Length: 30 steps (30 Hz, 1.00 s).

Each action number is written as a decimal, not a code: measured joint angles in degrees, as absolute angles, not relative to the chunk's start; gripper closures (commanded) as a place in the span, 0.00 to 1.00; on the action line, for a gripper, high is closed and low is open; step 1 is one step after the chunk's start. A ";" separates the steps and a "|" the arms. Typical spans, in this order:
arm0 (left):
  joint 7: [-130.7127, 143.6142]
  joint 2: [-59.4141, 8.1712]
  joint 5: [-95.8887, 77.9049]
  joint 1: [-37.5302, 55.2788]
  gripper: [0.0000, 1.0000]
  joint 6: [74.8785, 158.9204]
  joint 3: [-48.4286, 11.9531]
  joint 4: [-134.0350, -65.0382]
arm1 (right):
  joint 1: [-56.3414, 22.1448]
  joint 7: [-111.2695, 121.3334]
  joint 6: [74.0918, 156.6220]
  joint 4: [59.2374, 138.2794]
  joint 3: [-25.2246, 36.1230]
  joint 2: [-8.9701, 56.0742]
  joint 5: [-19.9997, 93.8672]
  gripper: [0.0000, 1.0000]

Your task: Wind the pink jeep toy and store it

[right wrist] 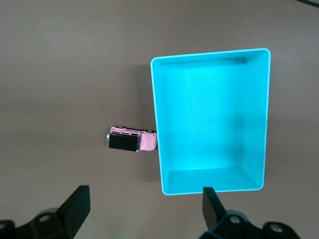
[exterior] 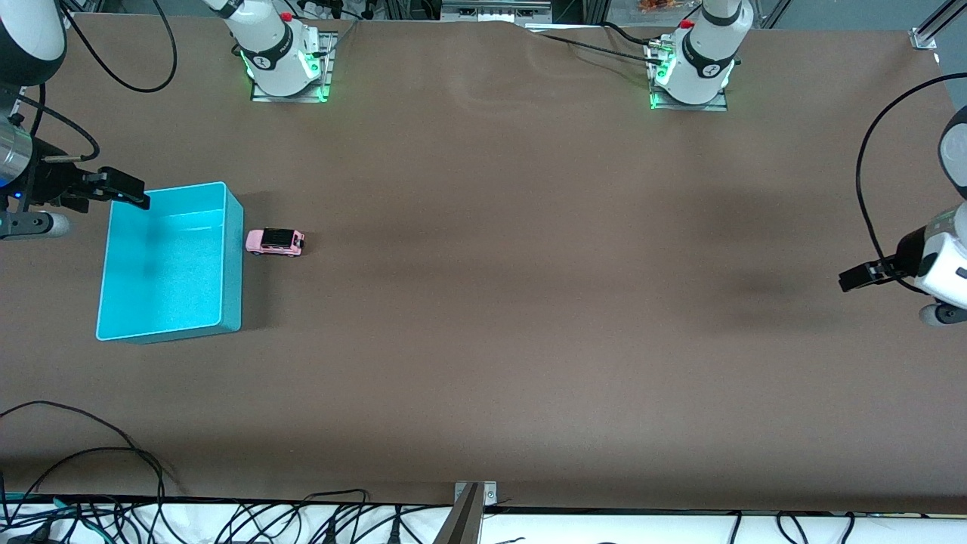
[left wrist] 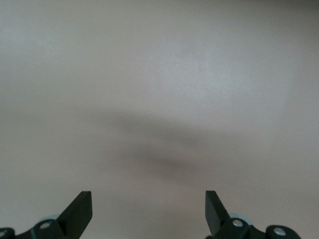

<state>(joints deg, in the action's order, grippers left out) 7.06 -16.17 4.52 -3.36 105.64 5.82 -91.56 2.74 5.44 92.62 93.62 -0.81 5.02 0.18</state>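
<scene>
The pink jeep toy (exterior: 275, 242) (right wrist: 132, 140), pink with a black roof, stands on the brown table right beside the turquoise bin (exterior: 233, 279) (right wrist: 156, 124), on the side toward the left arm's end. The bin holds nothing. My right gripper (exterior: 134, 195) (right wrist: 144, 201) hangs open and holds nothing over the bin's corner toward the right arm's end of the table. My left gripper (exterior: 852, 279) (left wrist: 148, 206) waits open over bare table at the left arm's end, with nothing between its fingers.
The two arm bases (exterior: 285, 68) (exterior: 691, 75) stand along the table's edge farthest from the front camera. Loose black cables (exterior: 98, 461) lie at the nearest edge, beside a metal bracket (exterior: 474, 495). Brown tabletop (exterior: 529, 302) spreads between jeep and left gripper.
</scene>
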 measured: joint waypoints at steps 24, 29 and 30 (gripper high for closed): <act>6.82 -16.15 4.50 -3.47 0.00 105.67 5.19 -91.45 | 2.74 5.44 93.37 93.62 -0.81 5.16 0.18 0.00; 6.81 -16.13 2.61 -3.41 0.00 105.71 4.71 -91.13 | 2.74 5.44 93.80 93.62 -0.81 5.27 0.18 0.00; 6.81 -16.12 1.63 -3.40 0.00 105.73 4.62 -90.90 | 2.74 5.44 93.81 93.62 -0.81 5.34 0.18 0.00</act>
<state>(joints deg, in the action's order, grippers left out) 6.81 -16.12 1.63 -3.40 105.73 4.62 -90.90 2.74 5.44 93.81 93.62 -0.81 5.34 0.18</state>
